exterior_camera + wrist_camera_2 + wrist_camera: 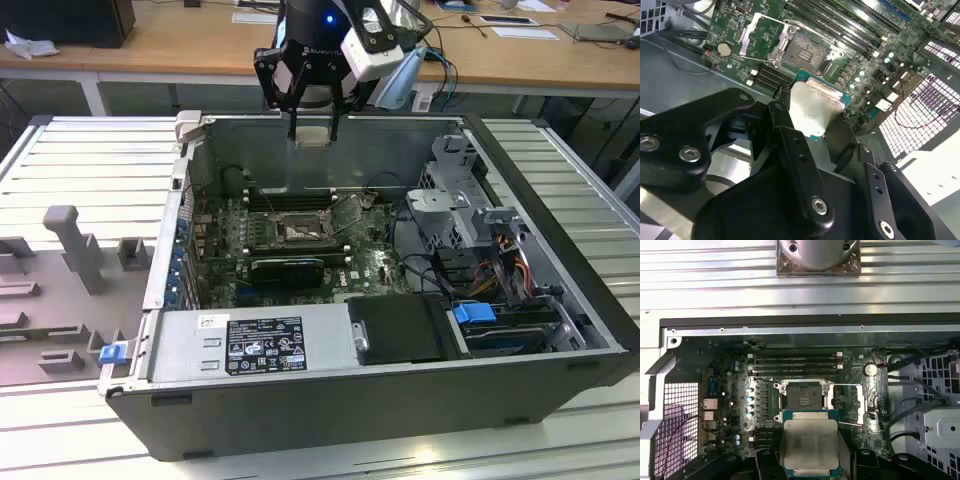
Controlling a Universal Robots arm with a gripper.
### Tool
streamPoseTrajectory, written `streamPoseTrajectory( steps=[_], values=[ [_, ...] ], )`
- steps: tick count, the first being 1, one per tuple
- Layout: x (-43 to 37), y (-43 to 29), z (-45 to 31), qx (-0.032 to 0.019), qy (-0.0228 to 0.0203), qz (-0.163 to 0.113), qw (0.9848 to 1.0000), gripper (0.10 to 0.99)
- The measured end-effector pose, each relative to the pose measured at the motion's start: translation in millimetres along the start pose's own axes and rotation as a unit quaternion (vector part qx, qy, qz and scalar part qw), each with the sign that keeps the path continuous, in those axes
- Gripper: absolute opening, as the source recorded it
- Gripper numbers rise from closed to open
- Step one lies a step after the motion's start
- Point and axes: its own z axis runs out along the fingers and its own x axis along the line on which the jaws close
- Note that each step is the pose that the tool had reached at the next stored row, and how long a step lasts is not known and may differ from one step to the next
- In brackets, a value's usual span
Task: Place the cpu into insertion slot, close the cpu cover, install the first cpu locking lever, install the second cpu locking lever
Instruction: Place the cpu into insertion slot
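My gripper (314, 128) hangs above the back wall of the open computer case and is shut on the cpu (315, 138). In both wrist views the cpu (812, 107) (810, 442) is a flat silver-grey square with a green rim, pinched at its sides between the black fingers (785, 125). Well below it on the green board lies the insertion slot (298, 232) (807, 47) (802, 395), bare, its pin field exposed. The cpu cover (762, 35) (847, 402), a shiny metal frame, is swung open and lies beside the slot.
Long black memory slots (795, 362) run next to the socket. A labelled power supply (265, 345) fills the case's near side, and a drive cage (450, 200) with cables stands at the exterior view's right. Grey fixtures (75, 245) sit on the ribbed table.
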Motion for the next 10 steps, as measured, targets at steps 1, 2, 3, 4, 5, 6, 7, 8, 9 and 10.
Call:
streamPoseTrajectory(
  steps=[1,2,3,4,5,6,7,8,9,10],
  values=[
    [-0.1,0.0,0.0,-0.0001,-0.0005,0.005,1.0,0.525],
    [0.0,0.0,0.0,-0.0005,-0.0023,0.025,0.9997,0.525],
    [1.1,0.0,0.0,-0.0007,-0.0032,0.037,0.9993,0.525],
    [2.6,0.0,0.0,-0.0008,-0.0036,0.04,0.9992,0.525],
    [3.4,-0.1,0.2,-0.0008,-0.0037,0.042,0.9991,0.525],
    [3.4,-0.1,0.4,-0.0007,-0.0037,0.042,0.9991,0.525],
    [3.3,-0.2,0.8,-0.0008,-0.0037,0.042,0.9991,0.525],
    [3.4,-0.2,1.2,-0.0008,-0.0037,0.042,0.9991,0.525],
    [3.3,-0.3,1.3,-0.0006,-0.0037,0.042,0.9991,0.525],
    [3.4,-0.3,1.3,-0.0006,-0.0037,0.042,0.9991,0.525]
  ],
)
